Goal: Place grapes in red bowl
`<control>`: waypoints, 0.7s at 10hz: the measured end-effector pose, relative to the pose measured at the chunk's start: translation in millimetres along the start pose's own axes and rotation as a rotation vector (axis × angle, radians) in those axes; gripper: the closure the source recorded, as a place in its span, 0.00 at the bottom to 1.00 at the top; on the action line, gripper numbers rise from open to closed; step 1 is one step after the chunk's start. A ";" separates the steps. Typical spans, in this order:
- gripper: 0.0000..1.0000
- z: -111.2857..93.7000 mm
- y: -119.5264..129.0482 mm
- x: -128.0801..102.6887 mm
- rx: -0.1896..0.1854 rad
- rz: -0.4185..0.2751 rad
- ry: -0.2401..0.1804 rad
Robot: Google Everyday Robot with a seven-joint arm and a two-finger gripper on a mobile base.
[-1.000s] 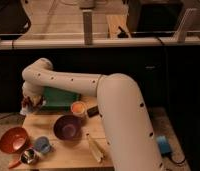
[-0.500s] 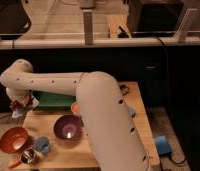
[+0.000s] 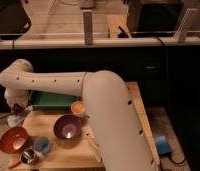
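My gripper (image 3: 16, 113) hangs from the arm's end at the table's far left edge, just above and behind the red bowl (image 3: 13, 139). It is shut on the grapes (image 3: 17, 106), a small dark reddish lump held in the air. The red bowl stands at the front left of the wooden table (image 3: 58, 159), and nothing shows inside it. My thick white arm (image 3: 93, 95) crosses the scene from the lower right to the upper left and hides the table's right part.
A purple bowl (image 3: 68, 127) stands mid-table with a small orange cup (image 3: 78, 107) behind it. A green tray (image 3: 50, 100) lies at the back. A blue item (image 3: 41, 145) and a metal cup (image 3: 28, 156) sit at the front left. A blue object (image 3: 162, 145) lies on the floor to the right.
The arm has swung left with the grapes, from above the green tray to the table's left edge near the red bowl.
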 end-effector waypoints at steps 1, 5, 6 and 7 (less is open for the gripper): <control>1.00 -7.8 6.2 -1.8 0.016 -0.005 -0.019; 1.00 -11.3 8.2 -12.5 0.022 -0.037 -0.078; 1.00 -7.2 -2.3 -15.6 0.014 -0.054 -0.082; 1.00 0.5 -18.5 -21.5 -0.003 -0.074 -0.085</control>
